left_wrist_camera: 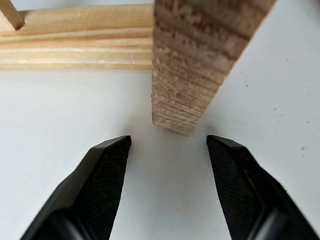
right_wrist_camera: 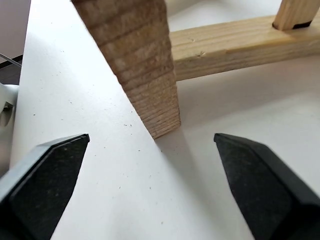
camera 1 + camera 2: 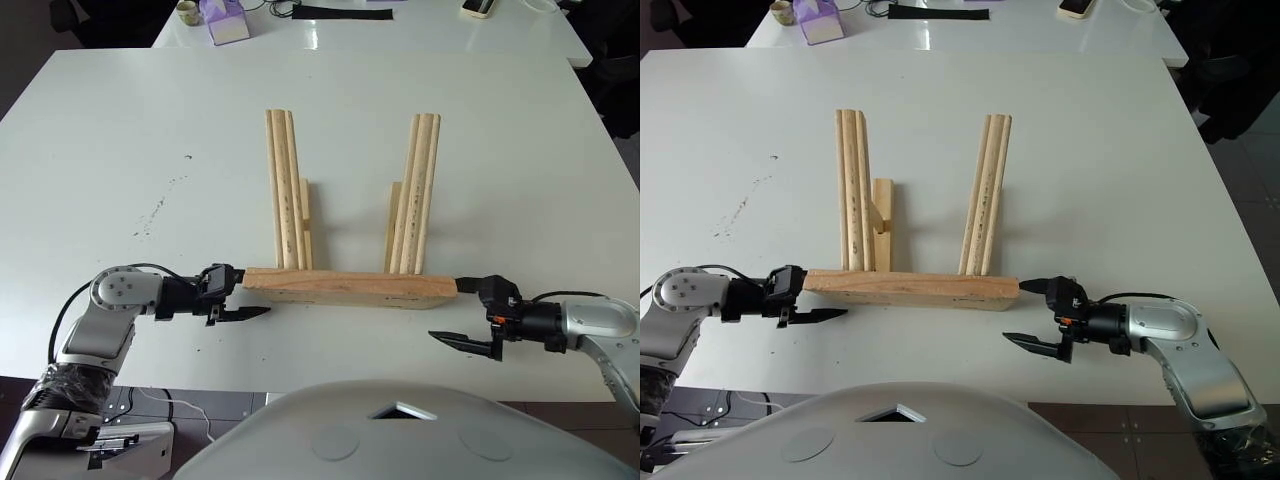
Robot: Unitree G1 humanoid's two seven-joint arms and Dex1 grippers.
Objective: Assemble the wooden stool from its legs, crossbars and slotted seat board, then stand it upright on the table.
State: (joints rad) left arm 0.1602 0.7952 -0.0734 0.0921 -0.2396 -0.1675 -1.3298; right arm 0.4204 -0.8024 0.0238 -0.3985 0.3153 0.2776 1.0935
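Near the table (image 3: 120,130) edge, left claw (image 1: 169,141) and right claw (image 2: 151,136) gape at seat board (image 3: 350,285) ends.

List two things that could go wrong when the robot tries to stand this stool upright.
1. The left end effector and right end effector sit open at the ends of the seat board; an uneven close might twist it or let it slip.
2. The seat board rests on its edge near the front of the table; swinging the legs up could push it off.
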